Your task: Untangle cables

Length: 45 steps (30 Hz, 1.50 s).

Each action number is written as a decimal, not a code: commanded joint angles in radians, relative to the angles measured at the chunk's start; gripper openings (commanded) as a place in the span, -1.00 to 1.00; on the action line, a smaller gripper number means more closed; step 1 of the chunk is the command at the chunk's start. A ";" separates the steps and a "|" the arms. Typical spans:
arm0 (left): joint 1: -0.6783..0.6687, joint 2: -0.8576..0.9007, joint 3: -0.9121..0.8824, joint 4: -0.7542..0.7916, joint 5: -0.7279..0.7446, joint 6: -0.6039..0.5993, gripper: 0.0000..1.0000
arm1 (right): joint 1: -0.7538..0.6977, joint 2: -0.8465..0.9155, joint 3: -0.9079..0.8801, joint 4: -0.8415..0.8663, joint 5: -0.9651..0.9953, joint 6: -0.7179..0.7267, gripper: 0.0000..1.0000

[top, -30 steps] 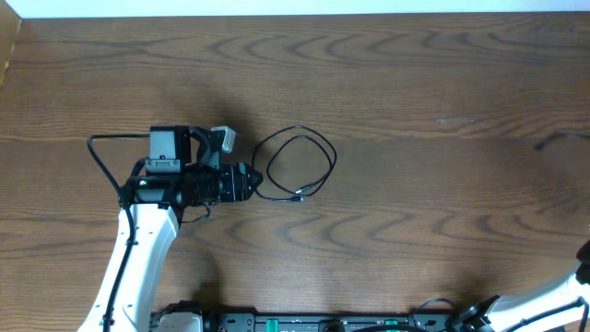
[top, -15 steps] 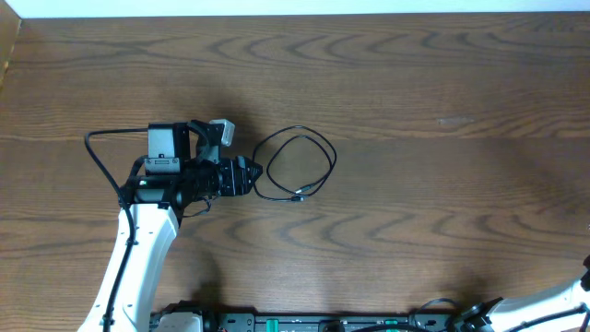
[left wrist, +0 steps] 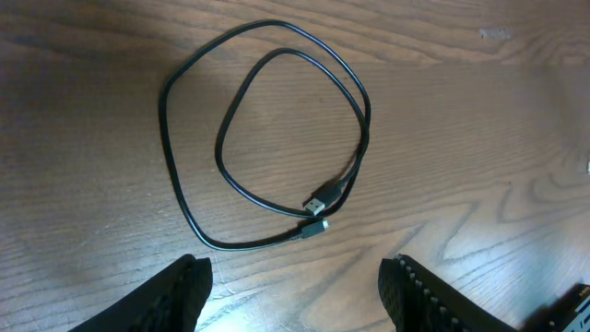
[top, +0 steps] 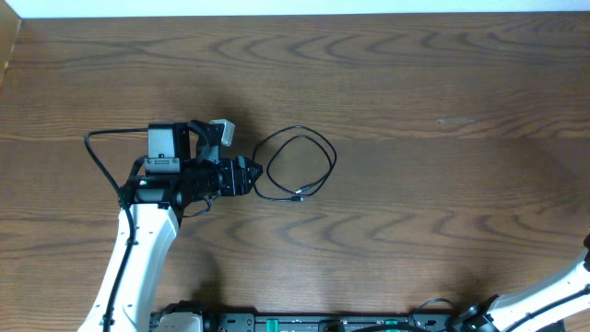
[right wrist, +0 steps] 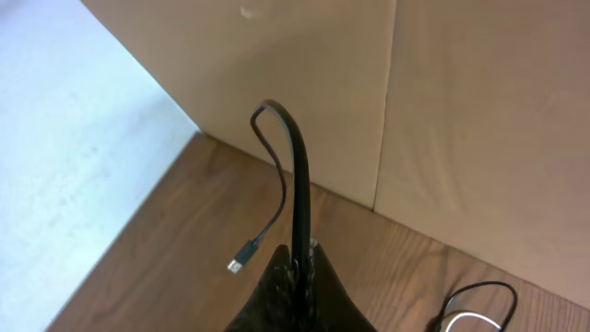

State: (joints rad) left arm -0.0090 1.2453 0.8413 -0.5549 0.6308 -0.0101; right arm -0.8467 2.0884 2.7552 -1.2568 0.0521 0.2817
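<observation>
A: Left claw (left wrist: 295,277), state?

B: Fingers are spread wide and nothing is held between them. It is aimed at the coiled black cable (left wrist: 365,124), just beside the coil on the side facing the counter's (top: 442,74) left edge. No contact is seen.

A: What was changed in the last second?

B: The left claw was drawn back slightly toward the left edge, then held. The coil was not shifted. The same double loop is lying around mid-counter, well apart from every edge, with both plug ends (left wrist: 318,199) close together at one side.

A: Right claw?

B: The right claw (right wrist: 297,269) is clamped tight on a thin black cord (right wrist: 297,184). The cord is held up off the counter and bent over at the top, with a small plug (right wrist: 237,266) dangling. Only part of the right arm (top: 562,290) is caught overhead, at the near right corner, and it was shifted a bit.

A: White one?

B: A white strand (right wrist: 466,320) is glimpsed at the bottom of the right wrist view, beside a dark loop (right wrist: 479,290). It is cut off, so tangling cannot be told.

A: Meaning for the task?

B: As a judgement, nothing is seen crossing the coil, so that cable is taken as freed, and the back-off is read as clearing away. What is left is probably the clamped cord and the white strand.
</observation>
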 commanded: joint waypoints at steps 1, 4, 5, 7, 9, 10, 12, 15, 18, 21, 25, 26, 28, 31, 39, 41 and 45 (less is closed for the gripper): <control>0.003 -0.002 -0.008 -0.004 0.036 -0.002 0.27 | 0.026 0.074 -0.016 -0.008 0.001 -0.042 -0.98; 0.002 -0.002 -0.009 -0.004 0.068 -0.002 0.27 | 0.059 0.132 -0.016 -0.015 -0.015 -0.098 -0.98; 0.000 -0.002 -0.009 -0.004 0.069 -0.002 0.27 | 0.071 0.153 -0.016 -0.019 -0.031 -0.116 -0.98; -0.004 -0.002 -0.009 -0.003 0.069 -0.002 0.27 | 0.093 0.198 -0.016 -0.019 -0.073 -0.161 -0.98; -0.005 -0.002 -0.009 -0.004 0.069 -0.002 0.27 | 0.115 0.242 -0.016 -0.021 -0.113 -0.194 -0.98; -0.006 -0.002 -0.009 -0.004 0.069 -0.002 0.27 | 0.125 0.262 -0.016 -0.023 -0.123 -0.208 -0.98; -0.006 -0.002 -0.009 -0.004 0.069 -0.002 0.28 | 0.148 0.306 -0.016 -0.031 -0.125 -0.228 -0.98; -0.009 -0.002 -0.009 -0.005 0.069 -0.002 0.27 | 0.179 0.367 -0.016 -0.048 -0.151 -0.287 -0.98; -0.010 -0.002 -0.009 -0.005 0.069 -0.002 0.27 | 0.210 0.415 -0.016 -0.072 -0.166 -0.328 -0.98; -0.010 -0.002 -0.009 -0.005 0.069 -0.002 0.27 | 0.220 0.431 -0.016 -0.079 -0.103 -0.265 -0.98; -0.010 -0.002 -0.009 -0.005 0.069 -0.002 0.27 | 0.216 0.429 -0.016 -0.097 0.042 -0.137 -0.98; -0.010 -0.002 -0.009 -0.005 0.069 -0.002 0.27 | 0.213 0.429 -0.016 -0.120 0.114 -0.087 -0.98; -0.010 -0.002 -0.009 -0.005 0.068 -0.002 0.27 | 0.208 0.429 -0.016 -0.157 0.201 -0.035 -0.98; -0.010 -0.002 -0.009 -0.005 0.068 -0.002 0.27 | 0.195 0.429 -0.016 -0.204 0.313 0.047 -0.98; -0.010 -0.001 -0.030 -0.004 0.067 -0.001 0.27 | 0.142 0.429 -0.016 -0.285 0.394 0.171 -0.87; -0.010 0.001 -0.035 -0.004 0.064 -0.001 0.27 | 0.134 0.429 -0.016 -0.288 0.382 0.174 -0.74; -0.010 0.009 -0.035 -0.002 0.064 -0.001 0.27 | 0.130 0.429 -0.016 -0.286 0.370 0.173 -0.58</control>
State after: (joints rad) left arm -0.0162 1.2457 0.8116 -0.5583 0.6827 -0.0105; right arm -0.7212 2.5259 2.7335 -1.5440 0.4011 0.4202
